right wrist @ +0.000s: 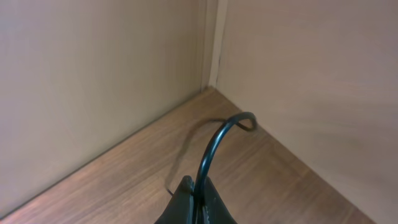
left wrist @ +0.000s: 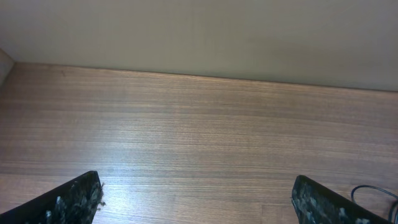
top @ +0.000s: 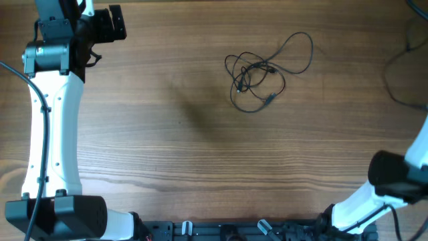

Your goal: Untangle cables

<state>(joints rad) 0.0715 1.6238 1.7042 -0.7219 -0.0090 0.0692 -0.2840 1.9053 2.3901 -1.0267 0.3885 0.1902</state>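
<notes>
Though the right hand holds another cord, the cables [top: 257, 67] are the only loose thing out in the open on the wooden worktop [top: 167, 134]. They lie right of centre, toward the far edge. They are thin black cords in a loose tangle, with one larger loop reaching out to the upper right and a small plug end at the near side of the bundle.

The left hand [left wrist: 196, 202] is at the far left corner, well apart from the tangle. It is released, its two black fingers [left wrist: 74, 199] spread wide over bare wood.

The right hand [right wrist: 196, 193] is clenched, fingertips pressed together, and faces a corner where two pale walls [right wrist: 93, 74] meet. A thicker dark cord [right wrist: 208, 149] arcs up from right at those fingertips. It is pinched between them.
</notes>
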